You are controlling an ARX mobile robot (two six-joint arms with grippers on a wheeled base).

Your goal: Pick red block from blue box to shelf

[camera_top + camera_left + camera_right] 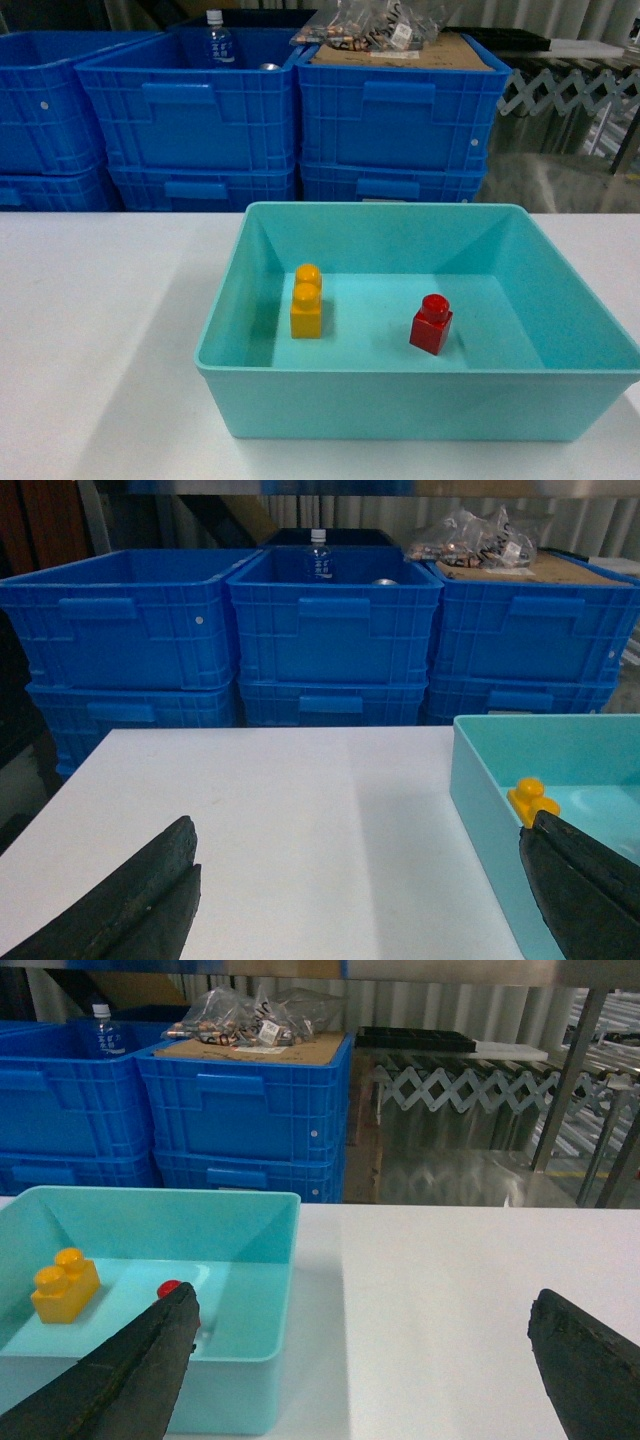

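Red block (431, 324) on the floor of the blue box (222, 322), right of centre in the head view, upright, stud on top, turned slightly so one corner faces the camera; apart from all four walls. Yellow brick (306, 302) well to its left, also upright, not touching. In the right wrist view only the red stud (169, 1288) peeks past the left fingertip, low left of frame. Right gripper (365, 1370) spread wide, nothing between the jaws, hanging over white table (100, 300) just right of the box. Left gripper (355, 895) likewise spread and bare, low in its frame, right finger over the box's near-left corner. Neither arm visible in head view. No shelf plainly in sight; metal posts at upper right of the right wrist view, too unclear to call. Dark blue crates (390, 120) stacked behind the table. Likely handling: small, hard, light, rigid plastic; glossy faces probably slippery under the pads, so a firm squeeze on two opposite flat sides, low on the body rather than on the round stud. Rotated stance calls for a wrist turn to square the jaws to the faces. Open room all round for a top-down approach; walls slope outward, little risk of snagging. Light enough to skid or tip if nudged by one finger first.
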